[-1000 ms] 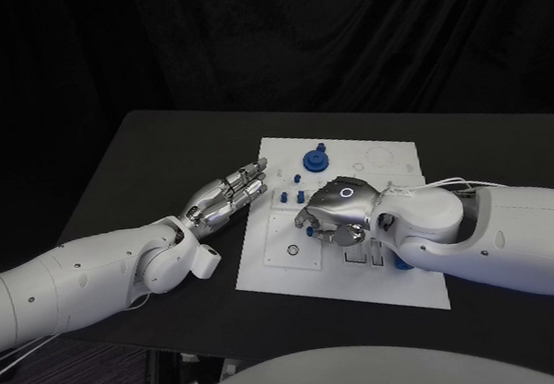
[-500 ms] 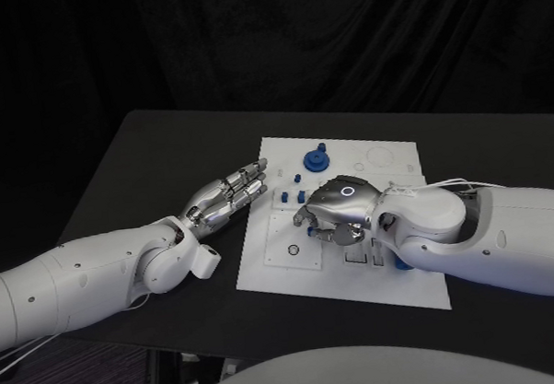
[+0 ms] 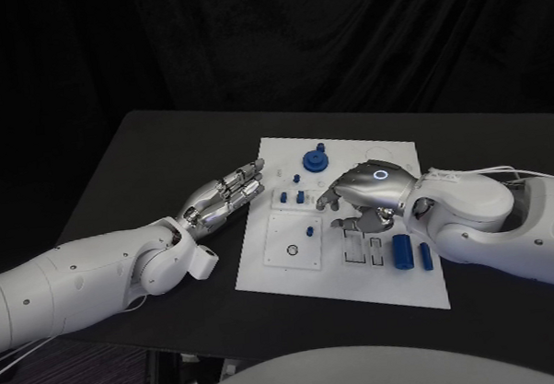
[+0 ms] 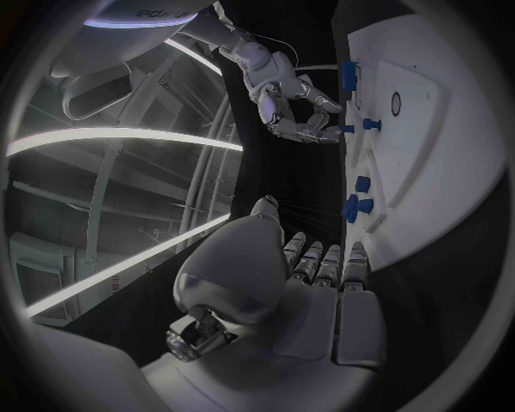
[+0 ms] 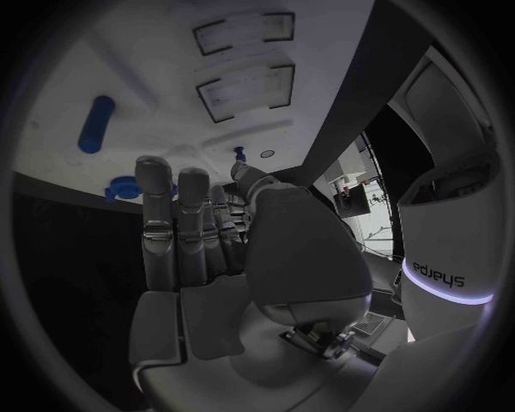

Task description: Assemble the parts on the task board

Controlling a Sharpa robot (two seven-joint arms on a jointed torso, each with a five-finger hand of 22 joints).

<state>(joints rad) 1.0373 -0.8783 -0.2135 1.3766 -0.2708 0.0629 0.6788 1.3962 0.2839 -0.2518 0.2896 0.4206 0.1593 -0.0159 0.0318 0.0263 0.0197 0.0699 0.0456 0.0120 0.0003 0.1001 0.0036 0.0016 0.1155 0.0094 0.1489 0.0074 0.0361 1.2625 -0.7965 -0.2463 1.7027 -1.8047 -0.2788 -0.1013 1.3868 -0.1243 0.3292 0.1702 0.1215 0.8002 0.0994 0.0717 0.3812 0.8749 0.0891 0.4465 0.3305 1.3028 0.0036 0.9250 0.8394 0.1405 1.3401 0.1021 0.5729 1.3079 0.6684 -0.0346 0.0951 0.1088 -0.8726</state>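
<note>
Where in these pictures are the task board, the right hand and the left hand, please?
task board [image 3: 368, 289], head view, bare near part of the plate.
right hand [image 3: 367, 187], head view, back of the hand.
left hand [image 3: 225, 196], head view, the fingers.

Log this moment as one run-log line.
left hand: open, at task board left edge | right hand: above board, grip unclear | blue parts: on board

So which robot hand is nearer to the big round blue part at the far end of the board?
The right. The right robot hand hovers over the task board, just beside the round blue part. The left robot hand lies off the board's left edge, farther away.
</note>
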